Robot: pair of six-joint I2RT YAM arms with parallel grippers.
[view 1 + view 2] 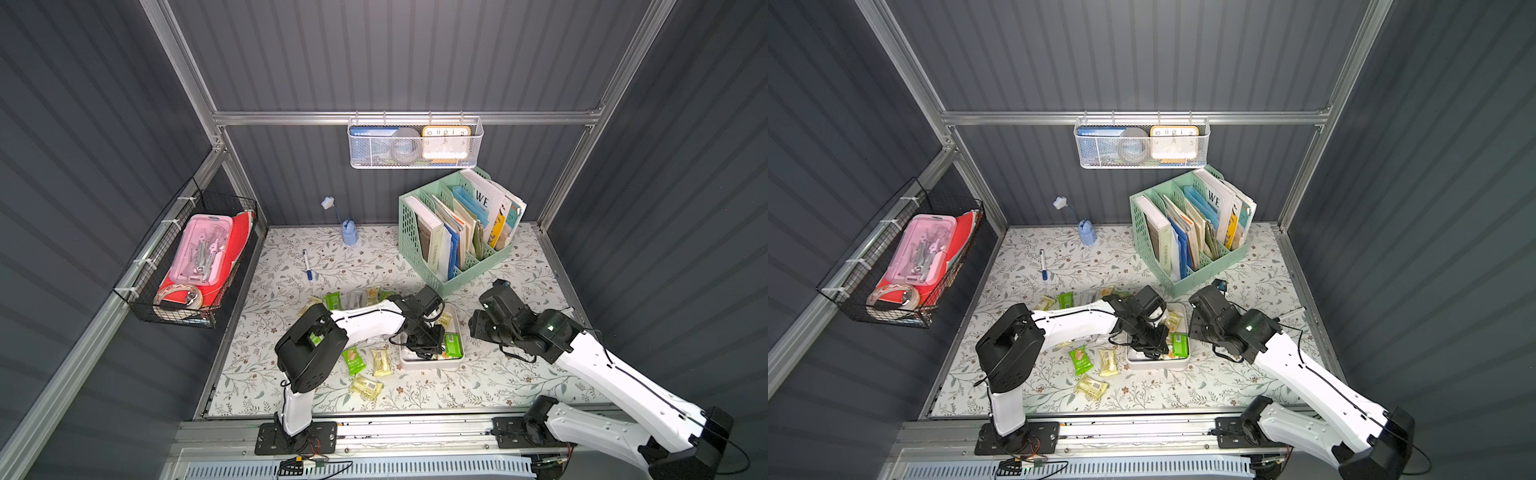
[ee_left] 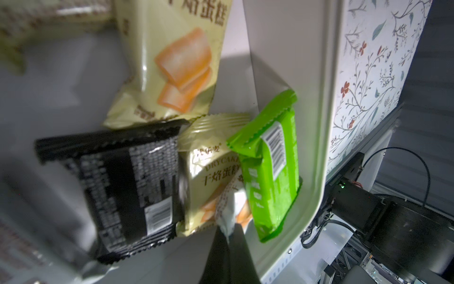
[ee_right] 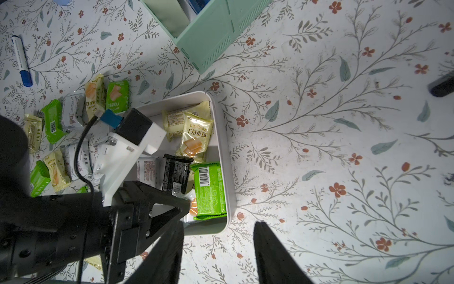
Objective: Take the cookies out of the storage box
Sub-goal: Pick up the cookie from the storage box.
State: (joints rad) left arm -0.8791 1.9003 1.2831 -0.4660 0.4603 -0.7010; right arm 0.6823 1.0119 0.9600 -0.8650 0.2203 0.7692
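White low-walled box (image 3: 222,152) on the floral tabletop (image 3: 344,123), holding cookies (image 1: 454,345): yellow packets (image 3: 196,132) marked "DRYCAKE", a barcoded green packet (image 3: 210,189), a black packet (image 3: 175,175). Left fingers (image 2: 239,250) clamp a white packet (image 2: 227,211) by its crimped end inside the box. Right fingers (image 3: 275,253) stand apart over open tabletop beside its rim.

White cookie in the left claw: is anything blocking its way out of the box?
Nothing visible lies over it. The left gripper pinches the white packet by its end; a green packet crowds it; the storage box wall is low. Lifting should clear.
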